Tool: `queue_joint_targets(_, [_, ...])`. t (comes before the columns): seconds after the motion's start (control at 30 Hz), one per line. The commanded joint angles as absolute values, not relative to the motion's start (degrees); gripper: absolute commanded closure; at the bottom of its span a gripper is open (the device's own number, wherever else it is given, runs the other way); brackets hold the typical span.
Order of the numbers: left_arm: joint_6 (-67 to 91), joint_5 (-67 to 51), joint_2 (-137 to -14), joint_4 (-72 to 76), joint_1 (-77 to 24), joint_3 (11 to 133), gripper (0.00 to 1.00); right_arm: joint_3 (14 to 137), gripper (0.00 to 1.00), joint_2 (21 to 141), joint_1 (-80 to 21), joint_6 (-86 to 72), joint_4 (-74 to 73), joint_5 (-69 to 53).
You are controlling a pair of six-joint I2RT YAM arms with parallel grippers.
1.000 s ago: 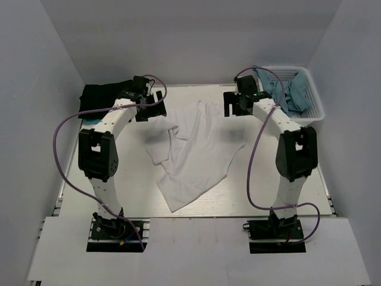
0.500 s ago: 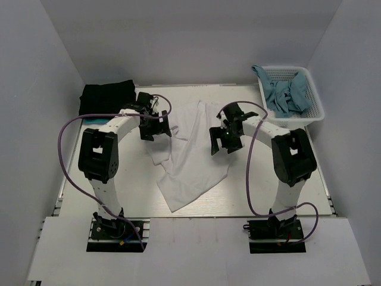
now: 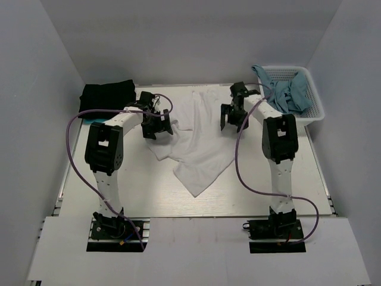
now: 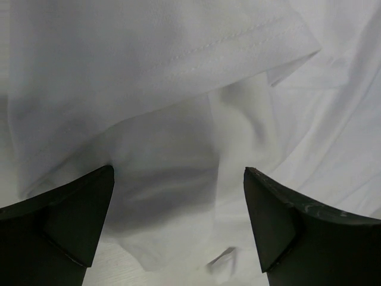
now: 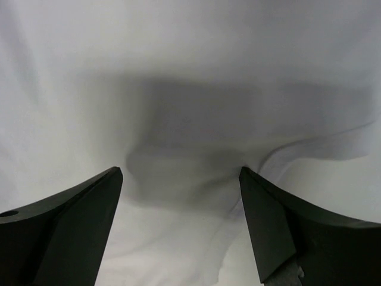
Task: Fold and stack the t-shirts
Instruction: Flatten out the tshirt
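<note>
Black t-shirt (image 3: pixel 107 95) lying bundled far-left, looking folded; white t-shirt (image 3: pixel 199 146) sprawling rumpled on counter (image 3: pixel 137 190), awaiting folding, stacking; left pincer (image 4: pixel 178 176), right pincer (image 5: pixel 181 176) hanging over it, both released.

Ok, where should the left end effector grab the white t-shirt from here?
Take the white t-shirt by its stitched hem, probably coming straight down from above. The shirt lies rumpled on the table, and that doubled edge sits just ahead of the open left end effector.
</note>
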State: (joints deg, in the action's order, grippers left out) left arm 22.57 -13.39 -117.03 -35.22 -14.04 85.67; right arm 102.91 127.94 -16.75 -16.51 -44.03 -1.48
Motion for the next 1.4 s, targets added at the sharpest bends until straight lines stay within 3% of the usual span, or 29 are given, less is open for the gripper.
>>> queue_joint_targets(0.0, [22.7, -11.6, -115.6, -39.6, -13.8, 88.5, 0.00, 122.3, 0.14, 141.4, -13.1, -14.2, -47.1, 5.2])
queue_joint_targets(0.07, [22.1, -10.6, -114.3, -41.8, -14.7, 89.8, 0.00, 132.2, 0.14, 144.0, -13.5, -10.8, -48.4, 4.5])
queue_joint_targets(0.13, [22.1, -8.3, -112.2, -45.3, -15.3, 89.8, 0.00, 131.8, 0.10, 139.6, -14.8, -8.1, -45.2, 3.8])
queue_joint_targets(0.3, [22.1, -6.1, -105.1, -50.3, -15.9, 83.9, 0.00, 109.0, 0.10, 120.5, -17.3, -5.0, -32.7, 1.0])
queue_joint_targets(0.63, [27.2, -9.7, -103.3, -49.5, -24.1, 76.8, 0.04, 94.2, 0.10, 105.9, -20.9, -18.2, -39.2, 10.1])
queue_joint_targets(0.9, [26.0, -8.5, -107.7, -48.2, -26.0, 76.3, 0.30, 81.6, 0.10, 93.4, -21.3, -25.4, -43.1, 7.3])
queue_joint_targets(1.1, [24.7, -4.4, -108.9, -45.5, -26.0, 75.5, 0.37, 72.6, 0.10, 89.3, -23.4, -26.3, -43.8, 4.8])
queue_joint_targets(1.3, [22.1, -8.2, -108.4, -40.1, -26.0, 73.2, 0.58, 64.7, 0.11, 87.9, -28.7, -26.6, -43.6, 1.2])
queue_joint_targets(1.37, [22.1, -8.8, -109.1, -38.8, -26.0, 73.2, 0.77, 63.3, 0.11, 88.0, -32.0, -27.2, -43.2, 0.6])
